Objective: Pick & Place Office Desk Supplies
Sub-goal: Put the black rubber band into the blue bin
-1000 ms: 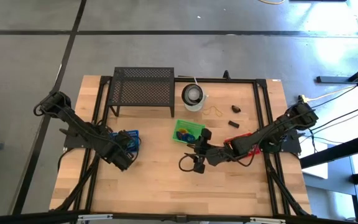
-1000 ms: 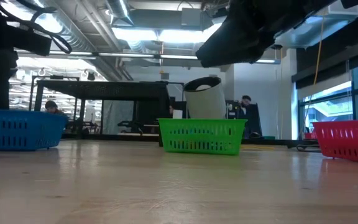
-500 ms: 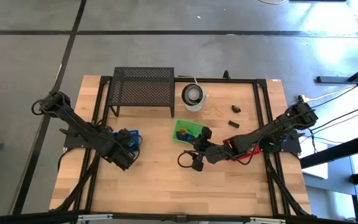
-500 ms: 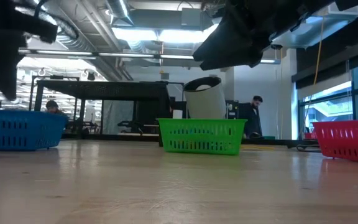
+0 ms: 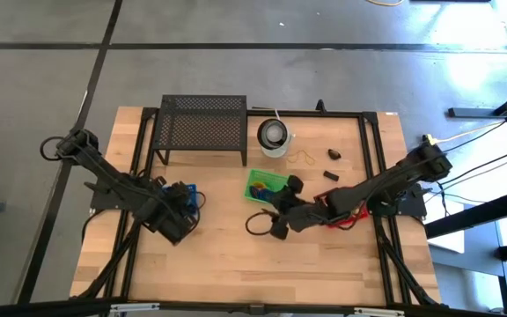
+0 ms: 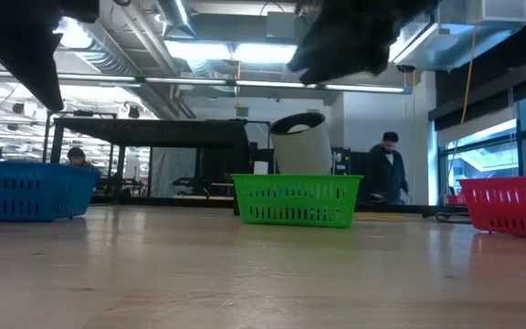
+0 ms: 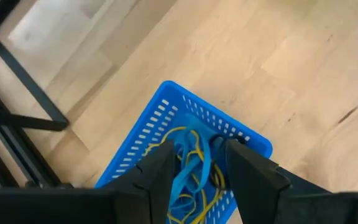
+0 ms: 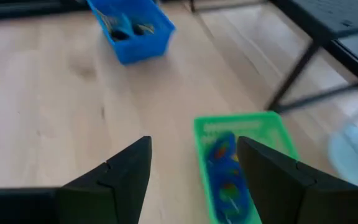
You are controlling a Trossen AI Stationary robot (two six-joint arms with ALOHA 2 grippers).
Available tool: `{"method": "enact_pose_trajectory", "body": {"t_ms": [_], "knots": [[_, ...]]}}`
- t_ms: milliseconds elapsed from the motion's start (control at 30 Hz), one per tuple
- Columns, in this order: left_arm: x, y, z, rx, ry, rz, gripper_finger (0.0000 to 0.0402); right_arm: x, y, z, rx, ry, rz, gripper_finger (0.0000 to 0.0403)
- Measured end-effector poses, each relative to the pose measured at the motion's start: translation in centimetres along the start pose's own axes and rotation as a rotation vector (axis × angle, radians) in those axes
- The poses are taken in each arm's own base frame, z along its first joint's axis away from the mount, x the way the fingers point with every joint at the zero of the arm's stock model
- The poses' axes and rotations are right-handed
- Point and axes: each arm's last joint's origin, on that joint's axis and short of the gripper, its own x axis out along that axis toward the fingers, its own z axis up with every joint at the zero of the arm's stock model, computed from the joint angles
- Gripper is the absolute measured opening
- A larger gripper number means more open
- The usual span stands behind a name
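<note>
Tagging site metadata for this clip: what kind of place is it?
Probably a robotics lab or open workshop floor. The low view shows exposed ceiling ducts, a person standing at benches behind, and the wooden table sits on bare concrete floor.

A black mesh rack point(image 5: 202, 123) stands at the tabletop's point(image 5: 236, 264) 11 o'clock edge, with a white cup point(image 5: 274, 135) just beside it at 3 o'clock. Of three baskets, blue point(image 5: 186, 192), green point(image 5: 265, 183) and red point(image 6: 511, 204), the green sits at the cup's 6 o'clock. In the low view a person point(image 6: 388, 167) stands in the room behind.
</note>
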Motion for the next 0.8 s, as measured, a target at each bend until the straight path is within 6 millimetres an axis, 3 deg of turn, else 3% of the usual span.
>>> {"method": "enact_pose_trajectory", "body": {"t_ms": [133, 300, 500, 800], "knots": [[-0.1, 0.0, -0.1, 0.012, -0.020, -0.001, 0.0141, -2.2, -1.9, 2.1, -0.010, 0.194, -0.092, 0.0238], [-0.1, -0.1, -0.1, 0.013, -0.049, -0.003, 0.0141, -3.9, -4.9, 2.7, -0.043, 0.403, -0.259, 0.0238], [-0.2, -0.1, -0.1, 0.015, -0.066, -0.001, 0.0141, -3.5, -9.3, 0.0, -0.002, 0.652, -0.476, 0.0238], [-0.2, -0.1, -0.1, 0.015, -0.066, -0.002, 0.0141, -2.8, -17.6, -5.7, 0.269, 0.837, -0.553, 0.0238]]}}
